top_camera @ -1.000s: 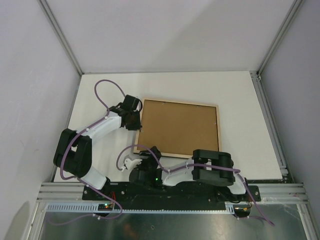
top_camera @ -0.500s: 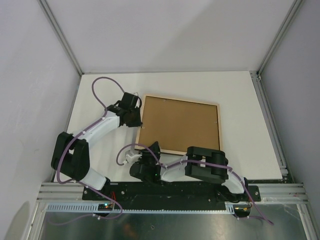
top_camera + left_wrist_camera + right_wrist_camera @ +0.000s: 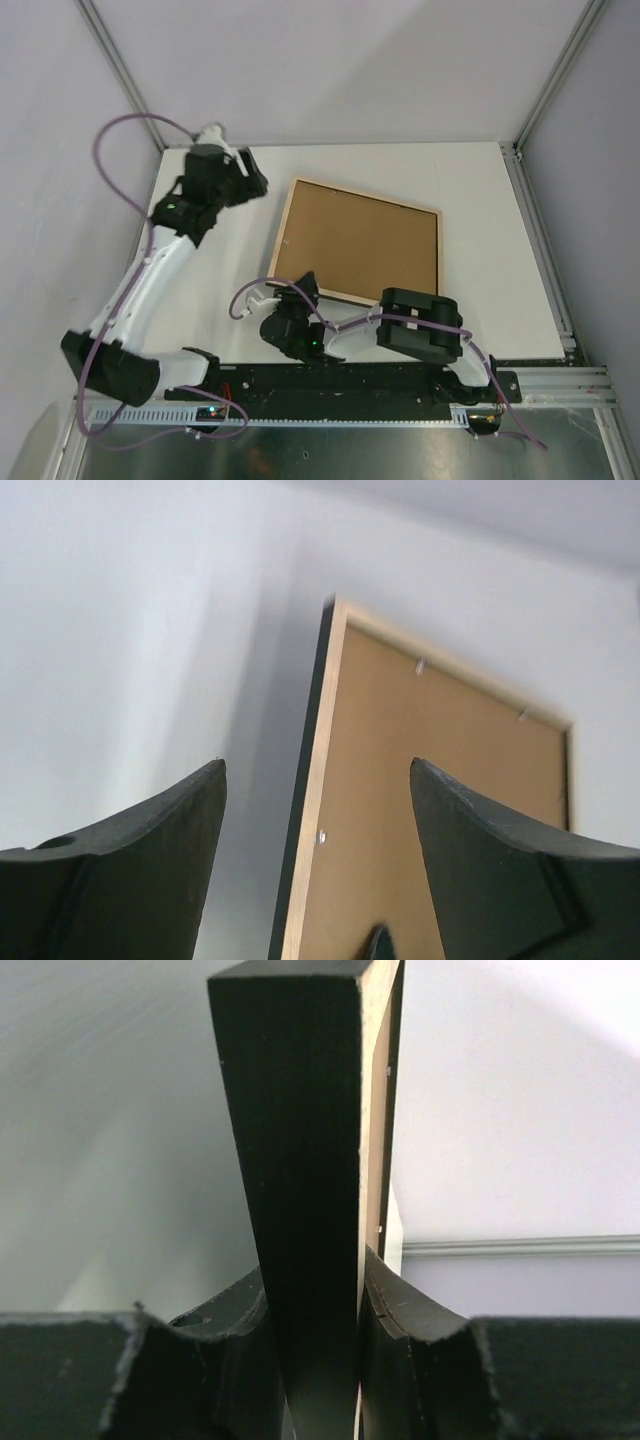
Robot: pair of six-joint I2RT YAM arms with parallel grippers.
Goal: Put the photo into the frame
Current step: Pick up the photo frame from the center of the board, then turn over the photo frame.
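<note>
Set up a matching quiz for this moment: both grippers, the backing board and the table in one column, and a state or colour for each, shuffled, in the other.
Things:
1. left gripper
2. right gripper
3. backing board
4. table

States:
A. white
B. shut on the edge of the frame
C. brown, facing up
D. open, holding nothing

Pairs: 1-D, 2-B, 3-C, 4-A

Inside a robotics lab test cell: my white table (image 3: 480, 200), boxed by plain pale walls (image 3: 350, 70) and aluminium posts (image 3: 122, 75), with an extruded aluminium rail (image 3: 560, 382) on the near edge and purple cabling (image 3: 140, 118).
</note>
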